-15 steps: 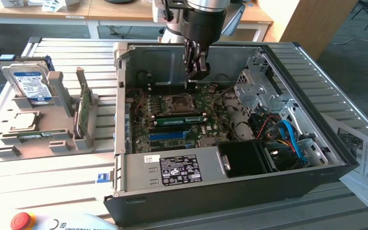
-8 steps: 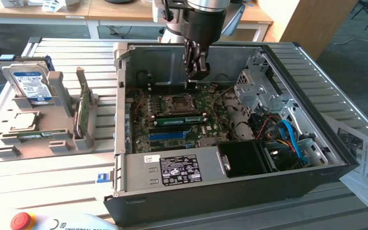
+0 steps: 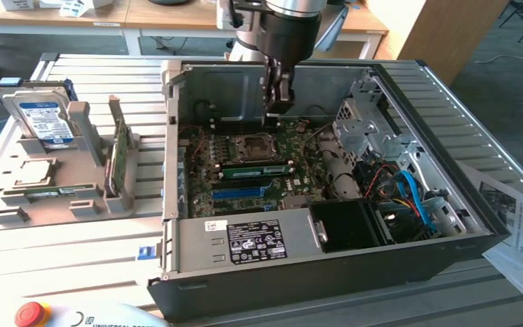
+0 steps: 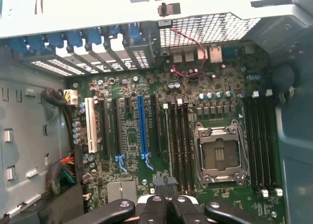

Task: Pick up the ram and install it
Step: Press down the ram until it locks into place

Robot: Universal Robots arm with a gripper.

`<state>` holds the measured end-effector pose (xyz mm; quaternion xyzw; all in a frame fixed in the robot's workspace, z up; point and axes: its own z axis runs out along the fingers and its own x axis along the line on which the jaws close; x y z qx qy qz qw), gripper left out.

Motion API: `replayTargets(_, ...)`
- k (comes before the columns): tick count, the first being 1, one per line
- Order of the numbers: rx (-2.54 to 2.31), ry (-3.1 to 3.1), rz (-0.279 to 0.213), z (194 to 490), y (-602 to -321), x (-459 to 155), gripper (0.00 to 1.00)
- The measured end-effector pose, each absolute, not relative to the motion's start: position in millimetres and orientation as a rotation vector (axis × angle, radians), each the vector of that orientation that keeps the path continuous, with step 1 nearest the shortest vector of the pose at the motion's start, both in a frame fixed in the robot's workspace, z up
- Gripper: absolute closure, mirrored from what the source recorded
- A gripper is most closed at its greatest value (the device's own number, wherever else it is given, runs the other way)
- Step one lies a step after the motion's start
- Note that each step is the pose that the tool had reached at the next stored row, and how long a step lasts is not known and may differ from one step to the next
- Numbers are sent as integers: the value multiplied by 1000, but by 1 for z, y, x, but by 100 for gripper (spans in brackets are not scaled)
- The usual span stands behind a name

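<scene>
One robot arm reaches down into an open computer case (image 3: 334, 289) on a slatted metal table (image 3: 80, 259).

Exterior view: the ram (image 3: 257, 170), a narrow green stick, lies across the motherboard's memory slots at 6 o'clock from the bare CPU socket (image 3: 250, 145). Whether it is fully seated cannot be told. A blue slot (image 3: 239, 193) runs just beyond it at 6 o'clock, and then comes the grey power supply (image 3: 243, 242). A metal drive cage (image 3: 361, 126) and a blue cable (image 3: 407, 191) crowd the case at 3 o'clock. Outside the case, at 9 o'clock, a grey tray (image 3: 71, 204) holds a hard drive (image 3: 41, 116) and a larger green card (image 3: 116, 160) standing on edge. A red button (image 3: 30, 313) sits at 7 o'clock. The arm hangs near vertical by the case's rear wall. Its gripper (image 3: 278, 105) is at 12 o'clock from the socket, above the board and apart from the ram, with its fingers pressed together on nothing.

Wrist view: the gripper (image 4: 166, 199) shows its fingers together, over the near ends of the dark memory slots (image 4: 178, 141). These slots lie between the CPU socket (image 4: 217, 155) and the blue slot (image 4: 141, 126). A white slot (image 4: 91, 126) stands further off, beside a bundle of coloured wires (image 4: 61, 172).
</scene>
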<state>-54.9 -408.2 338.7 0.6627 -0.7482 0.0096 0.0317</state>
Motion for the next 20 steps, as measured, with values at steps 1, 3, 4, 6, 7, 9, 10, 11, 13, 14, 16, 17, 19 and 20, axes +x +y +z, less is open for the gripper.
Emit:
replayTargets(1,2028,-2315,29,339,-408,-55,89)
replayTargets(3,2008,-2333,28,339,-408,-55,89)
replayTargets(4,2000,-2340,28,339,-408,-55,89)
replayTargets(6,1981,-2355,27,339,-408,-55,89)
replayTargets(7,1971,-2363,27,339,-408,-55,89)
replayTargets(9,1946,-2384,26,339,-408,-55,89)
replayTargets(10,1934,-2393,25,339,-408,-55,89)
replayTargets(11,1922,-2403,24,339,-408,-55,89)
replayTargets(13,1898,-2422,24,339,-408,-55,89)
replayTargets(14,1886,-2431,23,339,-408,-55,89)
replayTargets(16,1862,-2449,22,339,-408,-55,89)
replayTargets(17,1851,-2458,22,339,-408,-55,89)
replayTargets(19,1828,-2475,21,339,-408,-55,89)
replayTargets(20,1817,-2483,20,339,-408,-55,89)
